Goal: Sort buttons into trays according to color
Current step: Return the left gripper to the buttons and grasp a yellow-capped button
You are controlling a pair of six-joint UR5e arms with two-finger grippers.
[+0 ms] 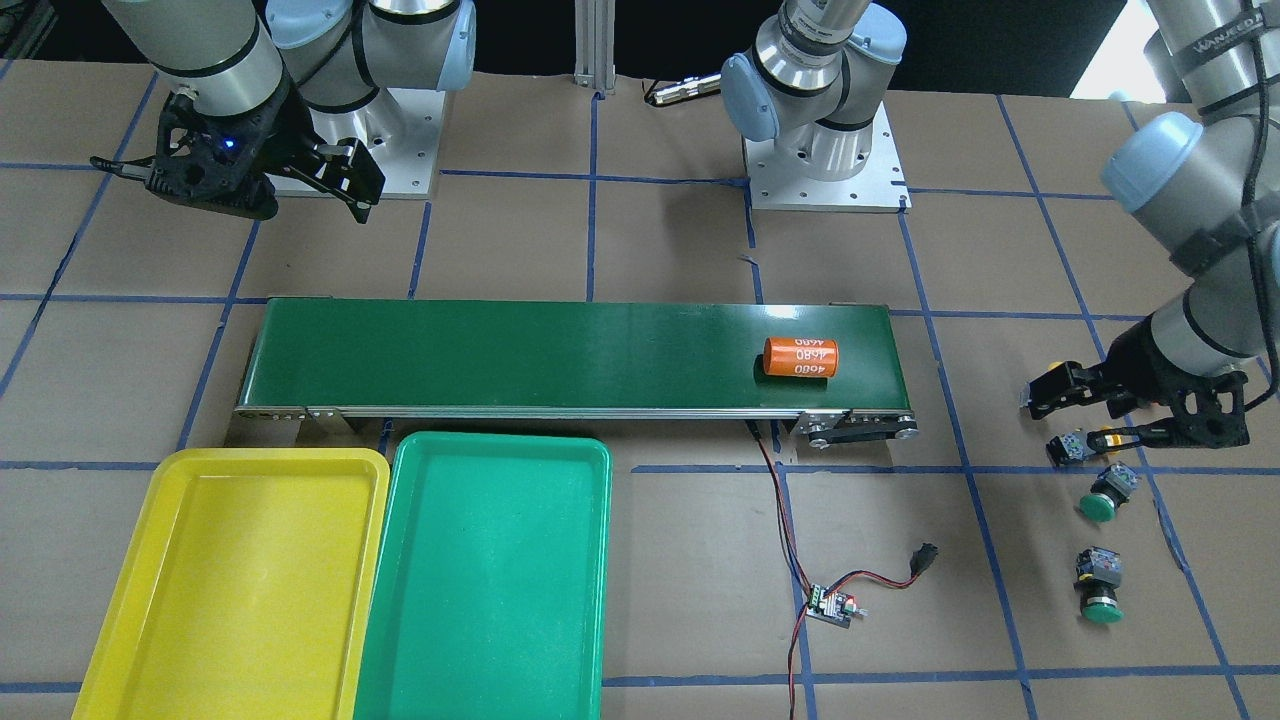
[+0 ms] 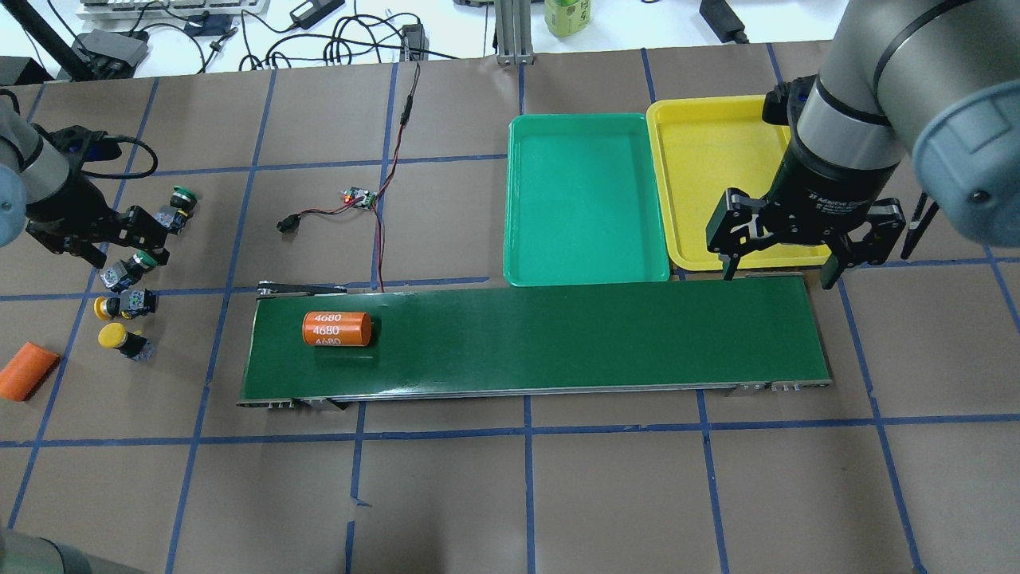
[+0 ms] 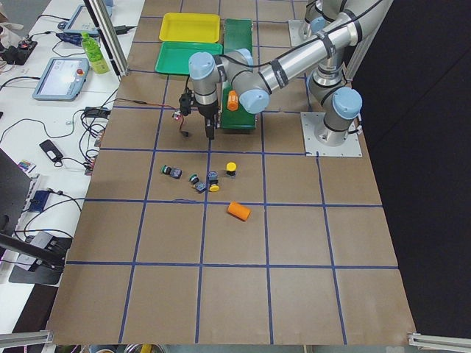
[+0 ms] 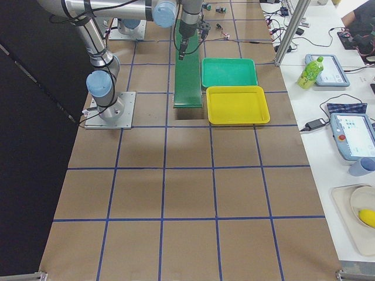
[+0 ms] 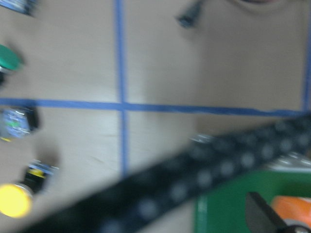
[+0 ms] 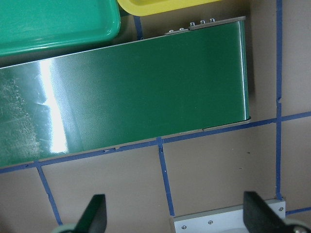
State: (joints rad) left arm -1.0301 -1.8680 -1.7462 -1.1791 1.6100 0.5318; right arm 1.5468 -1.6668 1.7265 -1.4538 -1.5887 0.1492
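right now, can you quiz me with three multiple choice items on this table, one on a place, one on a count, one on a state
1. Where is the orange cylinder marked 4680?
A. on the conveyor belt
B. on the floor
C. on a shelf

2. How many green-capped buttons are there?
A. one
B. two
C. four

3. The right end effector is:
A. open and empty
B. shut on a cable
C. shut on a bottle

Answers:
1 A, it lies on its side on the belt.
2 B, only two green caps show.
3 A, its jaws stand apart with nothing between them.
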